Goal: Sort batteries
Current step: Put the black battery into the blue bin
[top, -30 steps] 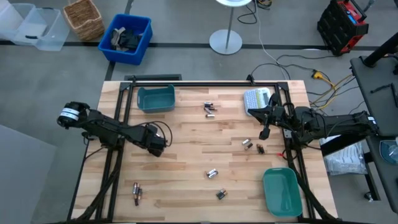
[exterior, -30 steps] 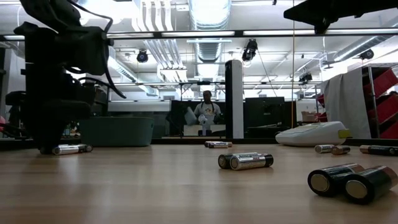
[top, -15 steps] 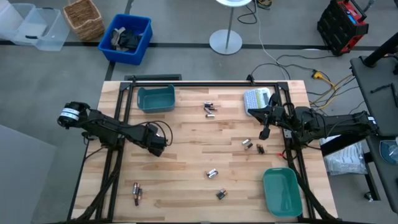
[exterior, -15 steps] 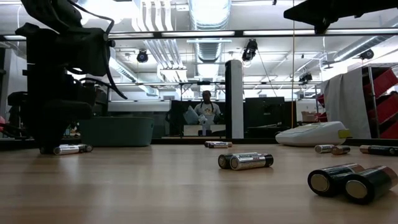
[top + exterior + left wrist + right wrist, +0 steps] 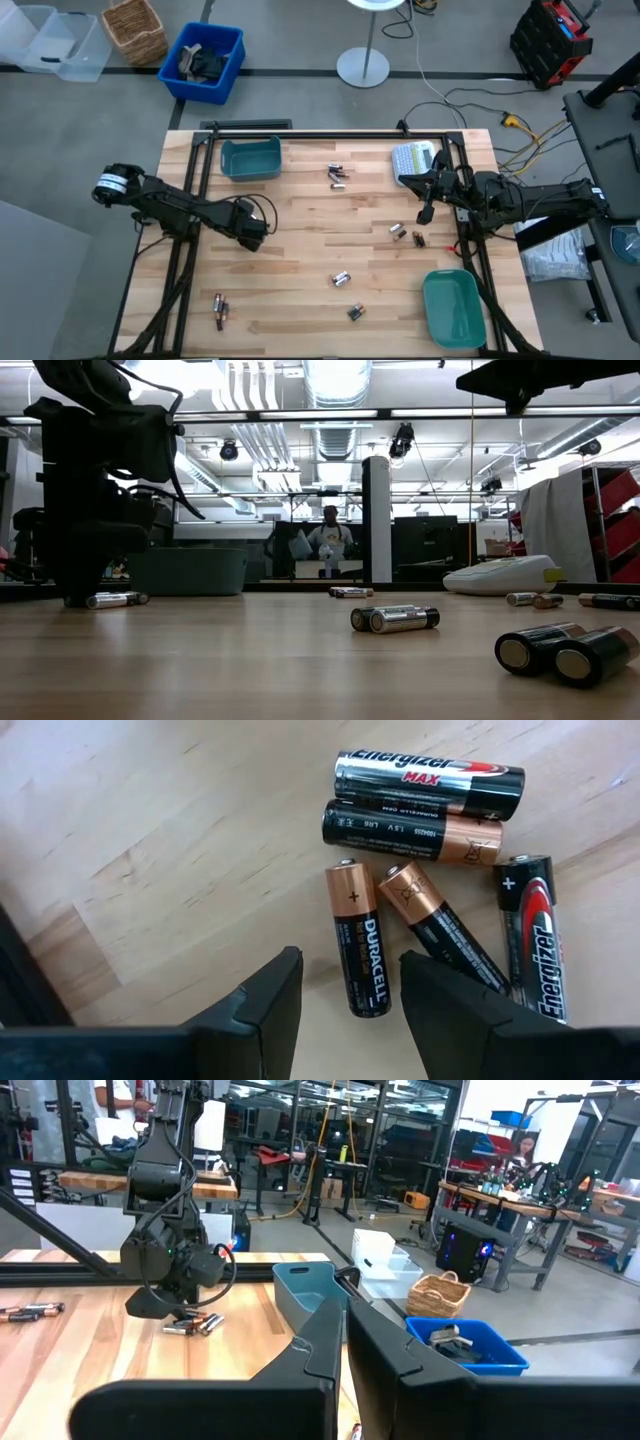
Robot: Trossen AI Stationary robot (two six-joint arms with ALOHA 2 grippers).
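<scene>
In the left wrist view, five batteries lie in a loose cluster on the wooden table: two copper-and-black ones (image 5: 358, 960) (image 5: 440, 935) side by side, a third (image 5: 415, 832) crosswise, and two silver-black ones (image 5: 430, 775) (image 5: 535, 945). My left gripper (image 5: 350, 1005) (image 5: 250, 236) points down over them, open. Its fingers stand on either side of the near end of the copper-and-black battery without touching it. More batteries lie scattered (image 5: 337, 175) (image 5: 341, 278) (image 5: 220, 308). My right gripper (image 5: 425, 213) (image 5: 342, 1342) hangs shut and level above the table's right side.
A teal bin (image 5: 250, 158) stands at the far left. Another teal bin (image 5: 455, 308) is at the near right. A grey-white label maker (image 5: 413, 160) lies at the far right. Other batteries lie at the right (image 5: 397, 231) (image 5: 418, 239) and toward the near edge (image 5: 353, 313).
</scene>
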